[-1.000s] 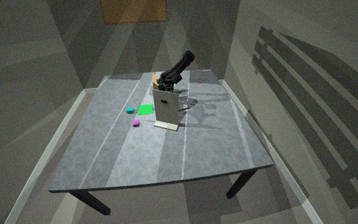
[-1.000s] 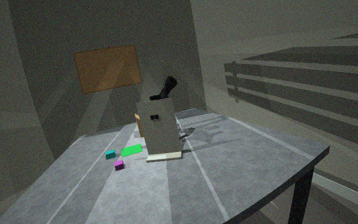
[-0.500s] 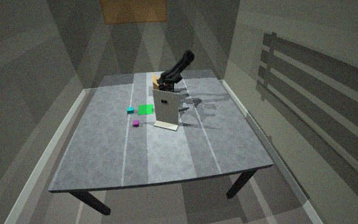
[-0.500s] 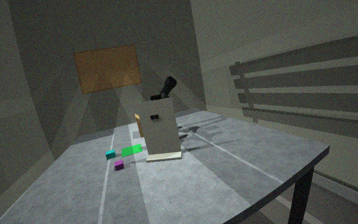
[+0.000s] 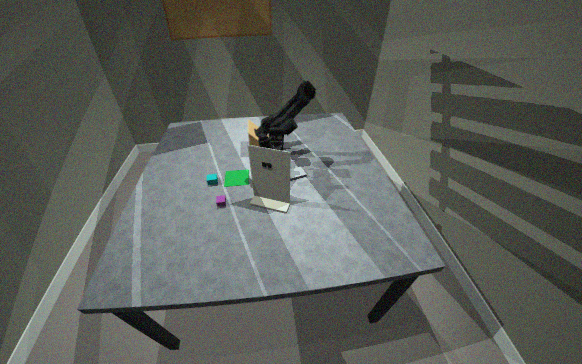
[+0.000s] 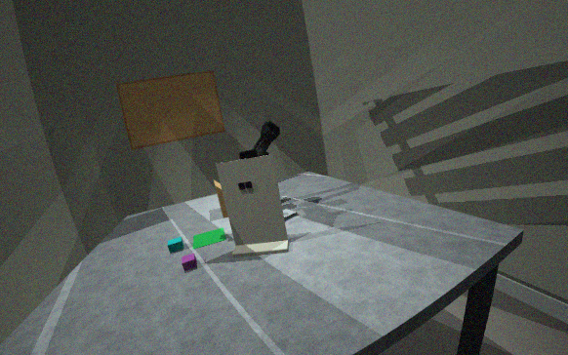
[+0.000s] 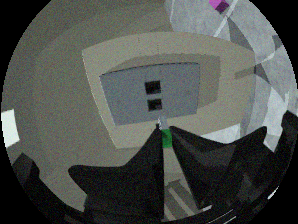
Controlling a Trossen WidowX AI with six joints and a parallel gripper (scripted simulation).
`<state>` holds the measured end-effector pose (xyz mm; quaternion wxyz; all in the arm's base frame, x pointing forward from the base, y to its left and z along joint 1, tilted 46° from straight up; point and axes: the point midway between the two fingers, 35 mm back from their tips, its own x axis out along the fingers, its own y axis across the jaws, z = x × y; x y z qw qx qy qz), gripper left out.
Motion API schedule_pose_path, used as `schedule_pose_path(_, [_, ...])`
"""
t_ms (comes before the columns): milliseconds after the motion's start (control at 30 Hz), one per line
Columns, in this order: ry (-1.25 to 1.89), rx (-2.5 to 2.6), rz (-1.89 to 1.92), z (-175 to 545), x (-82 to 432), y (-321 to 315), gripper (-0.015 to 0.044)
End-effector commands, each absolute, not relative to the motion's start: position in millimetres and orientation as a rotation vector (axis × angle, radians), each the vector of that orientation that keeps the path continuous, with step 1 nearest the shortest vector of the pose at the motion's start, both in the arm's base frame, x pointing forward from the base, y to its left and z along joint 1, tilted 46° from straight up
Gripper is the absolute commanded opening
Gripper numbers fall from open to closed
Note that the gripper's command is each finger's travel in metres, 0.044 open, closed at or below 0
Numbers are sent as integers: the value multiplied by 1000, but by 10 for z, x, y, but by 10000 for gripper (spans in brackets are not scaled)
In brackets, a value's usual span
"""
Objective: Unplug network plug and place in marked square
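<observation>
The beige upright panel (image 5: 273,185) (image 6: 257,215) (image 7: 105,57) stands on the table. In the wrist view its blue-grey socket block (image 7: 125,100) shows two dark openings, both without a plug. My gripper (image 7: 164,131) is shut on the green plug (image 7: 167,138), which is out of the socket in front of the block's lower edge. The plug's pale tip points toward the block; the gap between them is hard to judge. In the top and exterior views the panel hides the fingers and plug. The green marked square (image 5: 236,178) (image 6: 209,238) lies beside the panel, with nothing on it.
A cyan cube (image 5: 212,179) (image 6: 176,245) and a magenta cube (image 5: 221,201) (image 6: 189,262) (image 7: 219,5) lie near the square. An orange board (image 5: 253,131) (image 6: 221,197) stands behind the panel. A pale flat piece (image 5: 298,173) lies on the panel's arm side.
</observation>
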<state>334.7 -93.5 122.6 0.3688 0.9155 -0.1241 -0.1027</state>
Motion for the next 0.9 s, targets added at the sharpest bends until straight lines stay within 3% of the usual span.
schedule_pose_path(0, [-322, 2352, -270, 1224, 3322, -928, 0])
schedule_pose_path(867, [-322, 2352, -270, 1262, 3258, -875, 0])
